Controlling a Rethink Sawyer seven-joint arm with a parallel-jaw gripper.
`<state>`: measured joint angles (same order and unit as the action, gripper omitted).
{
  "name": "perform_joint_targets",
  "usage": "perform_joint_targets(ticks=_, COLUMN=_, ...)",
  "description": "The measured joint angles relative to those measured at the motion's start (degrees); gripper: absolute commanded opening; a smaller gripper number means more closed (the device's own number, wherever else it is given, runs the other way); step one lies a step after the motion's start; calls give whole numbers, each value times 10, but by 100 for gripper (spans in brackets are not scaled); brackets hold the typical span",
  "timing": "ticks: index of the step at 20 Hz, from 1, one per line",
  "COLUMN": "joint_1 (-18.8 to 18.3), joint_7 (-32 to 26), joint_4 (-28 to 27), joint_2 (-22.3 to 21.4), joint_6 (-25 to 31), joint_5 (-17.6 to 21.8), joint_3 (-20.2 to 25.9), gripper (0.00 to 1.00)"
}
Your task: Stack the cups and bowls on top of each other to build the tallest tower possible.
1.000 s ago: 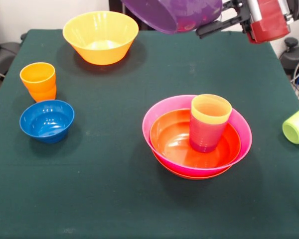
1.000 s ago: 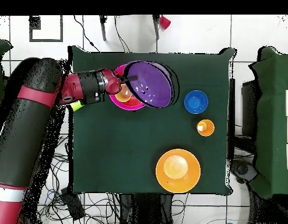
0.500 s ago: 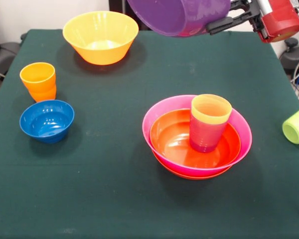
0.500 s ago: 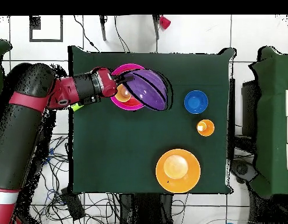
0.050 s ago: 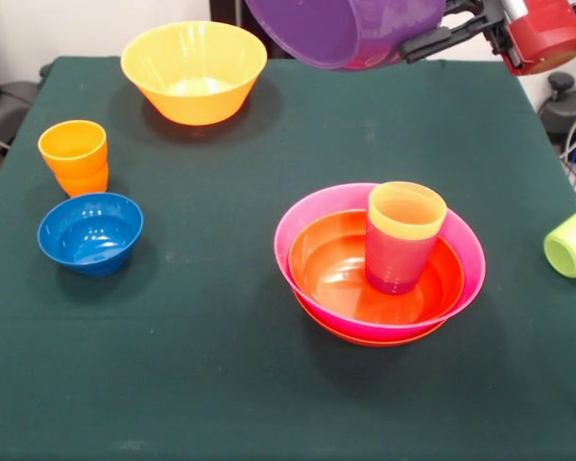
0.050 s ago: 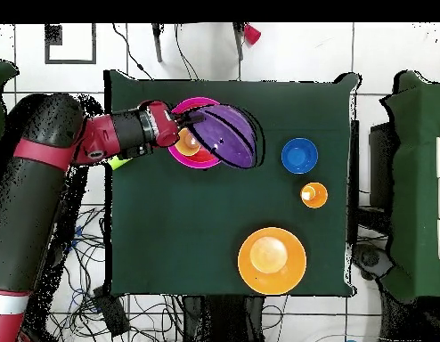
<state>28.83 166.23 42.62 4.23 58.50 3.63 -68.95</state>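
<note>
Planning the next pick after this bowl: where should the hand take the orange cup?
Take the orange cup by its rim, coming straight down from above. It stands upright, mouth open, so one finger could go inside the wall and one outside. The blue bowl sits close beside it, which probably makes a side approach tighter.

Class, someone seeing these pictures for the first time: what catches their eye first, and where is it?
The purple bowl, tilted and held aloft by the gripper at the top of the front view. Below it, right of centre, the tower: a yellow cup nested in a pink one, standing in stacked red-orange and pink bowls.
</note>
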Motion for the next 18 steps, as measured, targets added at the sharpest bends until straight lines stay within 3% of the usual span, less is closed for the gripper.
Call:
perform_joint_targets(ticks=4, joint_1=-8, joint_7=-9, joint_4=0, joint_2=-21, joint_6=1, joint_5=0, joint_3=28, gripper=0)
perform_joint_targets(ticks=7, joint_1=-24, joint_7=-58, joint_4=-1, joint_2=-48, joint_6=25, joint_5=0, joint_3=74, gripper=0)
perform_joint_targets(ticks=9, joint_1=-43, joint_7=-130, joint_4=-6, joint_2=-65, joint_6=68, joint_5=0, joint_3=107, gripper=0)
perform_joint_targets(ticks=11, joint_1=-50, joint_7=-163, joint_4=-8, joint_2=-70, joint_6=87, joint_5=0, joint_3=118, gripper=0)
perform_joint_targets(ticks=14, joint_1=-70, joint_7=-294, joint_4=-9, joint_2=-87, joint_6=150, joint_5=1, joint_3=154, gripper=0)
perform_joint_targets(ticks=18, joint_1=-79, joint_7=-388, joint_4=-7, joint_2=-102, joint_6=180, joint_5=1, joint_3=183, gripper=0)
